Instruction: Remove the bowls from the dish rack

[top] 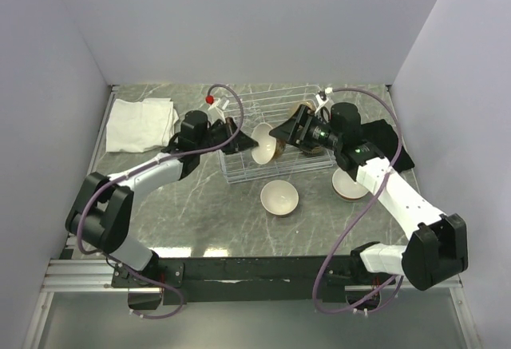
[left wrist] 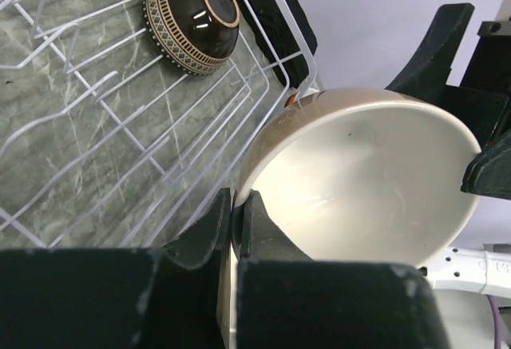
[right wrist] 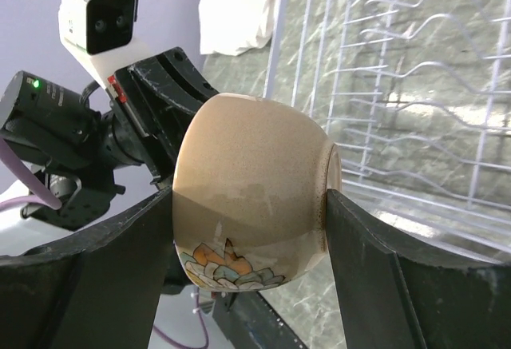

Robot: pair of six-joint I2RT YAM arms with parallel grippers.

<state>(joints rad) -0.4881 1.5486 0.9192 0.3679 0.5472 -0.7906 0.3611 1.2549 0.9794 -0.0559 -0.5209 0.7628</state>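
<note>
Top external view first: the tan bowl [top: 263, 145] hangs tipped on its side over the near part of the dish rack [top: 263, 97], with the left gripper [top: 239, 140] and right gripper [top: 281, 133] both on it. Two other bowls, a cream-inside bowl [top: 279, 197] and a half-hidden bowl [top: 349, 187], sit on the tabletop near the rack's near edge. Left wrist view: the left fingers [left wrist: 211, 229] are squeezed together on the bowl's rim, and a dark patterned bowl [left wrist: 192, 21] lies in the rack. Right wrist view: the right jaws are spread wide and press the bowl from both sides.

No writing, label, brand or number can be read on anything in view.
</note>
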